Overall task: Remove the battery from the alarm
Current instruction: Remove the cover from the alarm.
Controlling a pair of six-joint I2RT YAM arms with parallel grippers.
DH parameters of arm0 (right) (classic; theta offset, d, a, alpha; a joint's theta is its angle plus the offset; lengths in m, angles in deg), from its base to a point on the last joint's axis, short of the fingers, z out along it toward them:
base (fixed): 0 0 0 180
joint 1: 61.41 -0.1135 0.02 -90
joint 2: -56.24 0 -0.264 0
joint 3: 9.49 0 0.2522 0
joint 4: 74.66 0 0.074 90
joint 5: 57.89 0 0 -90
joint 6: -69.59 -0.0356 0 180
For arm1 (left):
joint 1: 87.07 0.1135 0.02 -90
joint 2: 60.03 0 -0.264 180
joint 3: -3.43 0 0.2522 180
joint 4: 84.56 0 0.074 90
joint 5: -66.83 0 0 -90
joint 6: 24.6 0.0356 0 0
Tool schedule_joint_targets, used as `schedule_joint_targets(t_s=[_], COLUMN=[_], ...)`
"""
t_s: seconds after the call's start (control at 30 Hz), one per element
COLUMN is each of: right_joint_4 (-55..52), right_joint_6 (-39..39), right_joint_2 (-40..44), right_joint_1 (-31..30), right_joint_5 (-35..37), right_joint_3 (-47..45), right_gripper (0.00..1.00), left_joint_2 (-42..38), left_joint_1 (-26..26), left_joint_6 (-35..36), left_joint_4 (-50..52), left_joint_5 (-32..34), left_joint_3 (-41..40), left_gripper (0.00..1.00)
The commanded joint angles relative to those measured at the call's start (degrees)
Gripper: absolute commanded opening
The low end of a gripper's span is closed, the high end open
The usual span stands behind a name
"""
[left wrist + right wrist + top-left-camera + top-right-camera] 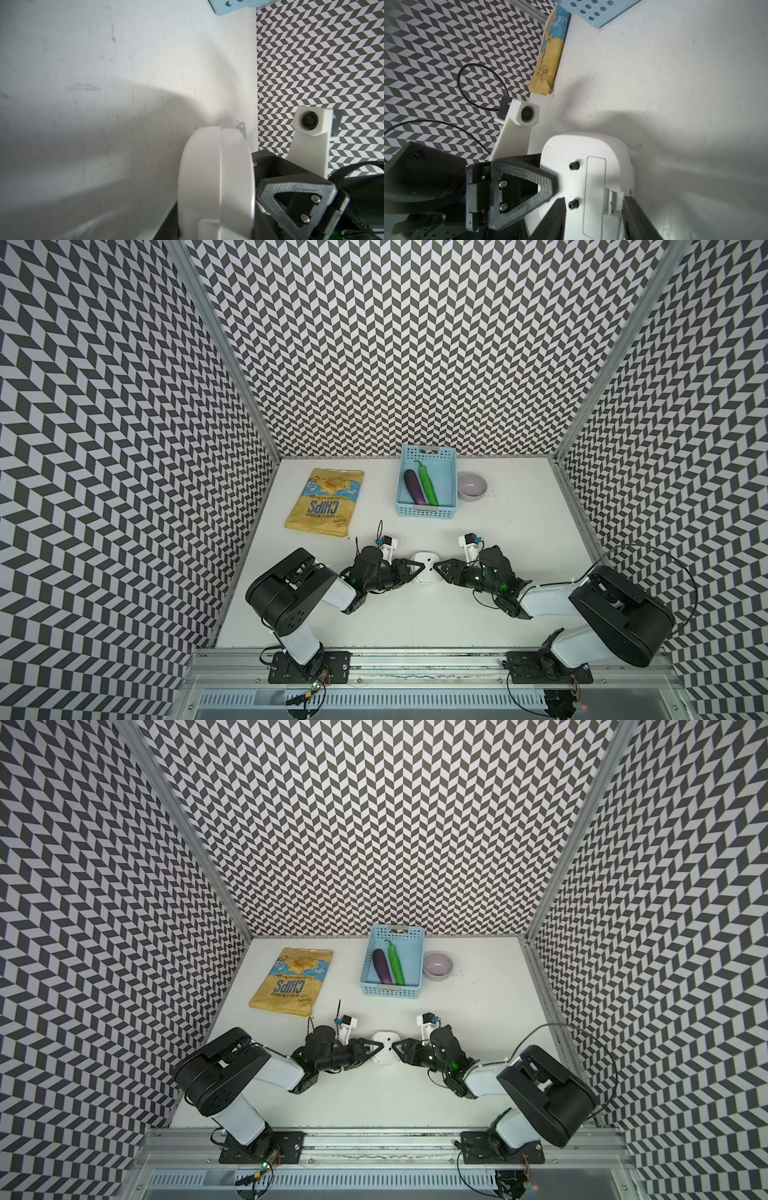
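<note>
Left pincer (410, 571) clamps the alarm, right pincer (441, 573) is still part open at it; it looks light, slick, rigid; battery hidden behind the shut cover (593, 197); I would pry there gently.

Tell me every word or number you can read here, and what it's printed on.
"CHIPS": on the chips bag, upside down in both top views.
Smaller print on that bag: too small or blurred to read in any view.
On the alarm: no text visible.
</note>
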Motion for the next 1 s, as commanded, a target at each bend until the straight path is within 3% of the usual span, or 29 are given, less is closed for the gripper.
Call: schedule_joint_targets(t_s=[0.0, 0.5, 0.97], right_joint_4=[1.5, -3.26, -4.16], right_joint_6=[0.61, 3.99, 2.59], right_joint_2=[-0.45, 3.8, 2.24], right_joint_1=[-0.53, -0.82, -1.07], right_joint_5=[-0.16, 2.71, 2.33], right_joint_3=[0.48, 2.87, 2.1], right_gripper=[0.48, 0.47, 0.46], left_joint_2=[0.32, 0.3, 0.15], left_joint_1=[-0.45, -0.63, -0.81], left_joint_6=[0.6, 1.28, 1.28], left_joint_4=[-2.35, -1.38, -1.12], left_joint_5=[-0.17, -0.45, -0.27], left_joint_3=[1.36, 1.74, 1.98], left_gripper=[0.0, 0.0, 0.0])
